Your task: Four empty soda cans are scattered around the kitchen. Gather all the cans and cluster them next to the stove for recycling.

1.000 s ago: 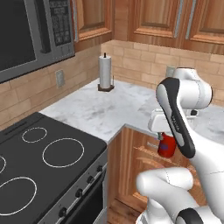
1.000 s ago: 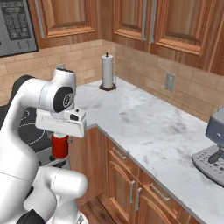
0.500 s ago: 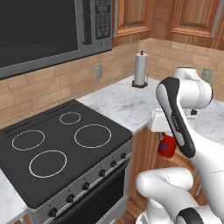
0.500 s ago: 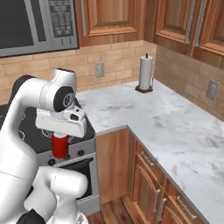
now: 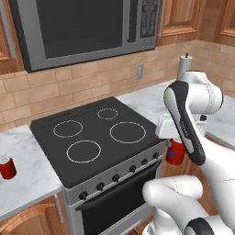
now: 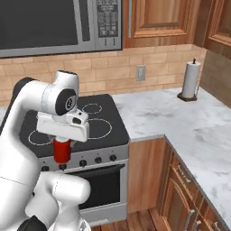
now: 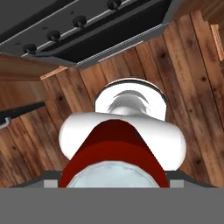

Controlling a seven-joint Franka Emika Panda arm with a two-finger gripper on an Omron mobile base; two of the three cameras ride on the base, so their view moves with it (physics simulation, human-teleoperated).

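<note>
Swinging with the base, both base views have turned since a second ago: the corner surface and paper towel roll [image 6: 190, 81] have slid toward the right of the frame, and the stove [image 5: 94, 137] now sits at the centre of the left base view, under the microwave [image 5: 87, 28]. Relative to the arm, the gripper [image 6: 62, 145] and its load look unchanged.

It hangs below the white hand, clamped on a red soda can [image 6: 62, 150] held upright in front of the stove's knob row, lower left of the right base view. In the left base view the same can [image 5: 175, 152] shows at centre right, partly behind the forearm. From the hand view the can's [image 7: 114, 153] silver top fills the lower centre, with wooden floor [image 7: 188, 74] beyond.

A second soda can [image 5: 6, 167] stands on the marble surface [image 5: 32, 179] at the far left edge, beside the stove.
</note>
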